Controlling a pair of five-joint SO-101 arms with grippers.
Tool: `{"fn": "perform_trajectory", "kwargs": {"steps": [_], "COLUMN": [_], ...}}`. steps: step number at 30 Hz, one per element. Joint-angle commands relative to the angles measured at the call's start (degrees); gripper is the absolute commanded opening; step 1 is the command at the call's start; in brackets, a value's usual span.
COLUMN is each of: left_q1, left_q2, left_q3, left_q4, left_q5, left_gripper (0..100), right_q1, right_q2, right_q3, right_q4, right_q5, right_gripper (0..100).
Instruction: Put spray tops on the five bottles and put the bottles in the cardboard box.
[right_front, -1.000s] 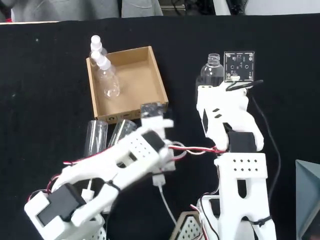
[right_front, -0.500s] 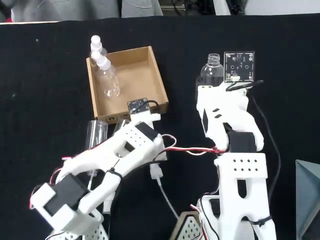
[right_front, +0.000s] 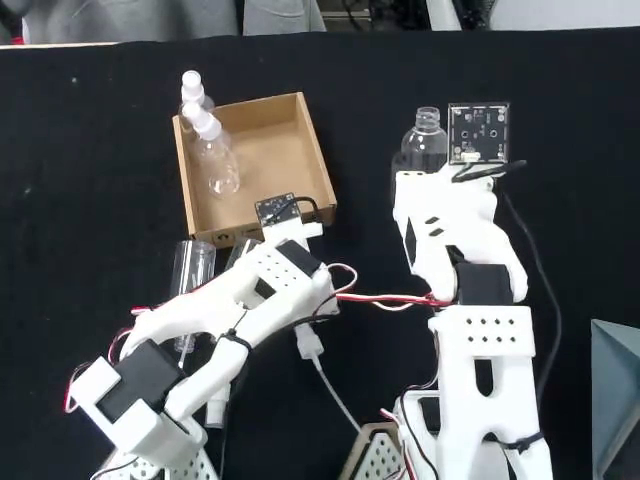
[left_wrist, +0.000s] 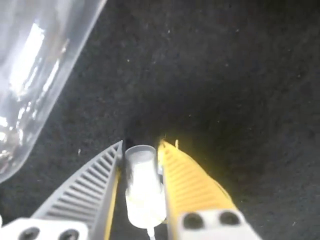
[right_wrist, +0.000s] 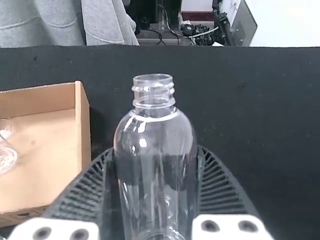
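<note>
One arm has just moved. The left arm has swung from the middle of the black cloth table toward 10 o'clock and dipped lower. Its wrist now sits just at 6 o'clock of the shallow brown cardboard box, right above two clear plastic bottles that lie side by side with no tops. The right arm has not moved at all. It looks like the left arm is getting ready to carry a top over to a bottle, so this top is not fitted yet. The left gripper is open only a tiny bit. Its grey finger and yellow finger pinch a small white plastic spray top between them, low over the cloth. One of the lying bottles is near it but not touching. The right gripper is open as wide as a bottle and hugs a tall clear bottle with an open neck. That bottle is held straight up at 1 o'clock above the table, well apart from the box, and waits for its top. Two more clear bottles with white spray tops are at the 10 o'clock corner of the box. I cannot tell if the far one is inside the box or just behind its wall. So most of the job is still to do.
</note>
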Motion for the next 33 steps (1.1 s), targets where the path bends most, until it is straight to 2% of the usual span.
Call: {"fn": "perform_trajectory", "kwargs": {"steps": [1,10,17,27,33], "left_q1": [1.3,0.5,-4.1,-3.7,-3.7], "left_q2": [-0.4,-0.8,-0.2,-0.2,-0.1], "left_q3": [-2.5,-2.5,-4.4,-6.7,-6.7], "left_q4": [0.2,0.5,0.7,5.4,5.5], "left_q5": [1.0,0.6,-2.2,1.0,1.2], "left_gripper": [3,3,3,3,3], "right_q1": [1.5,1.5,1.5,1.4,1.4], "right_q2": [-2.4,-2.4,-2.4,-2.3,-2.3], "right_q3": [-4.7,-4.7,-4.7,-4.7,-4.7], "right_q4": [-1.8,-1.8,-1.8,-1.8,-1.8], "right_q5": [0.1,0.1,0.1,0.1,0.1], "right_gripper": [9.3,9.3,9.3,9.3,9.4]}}
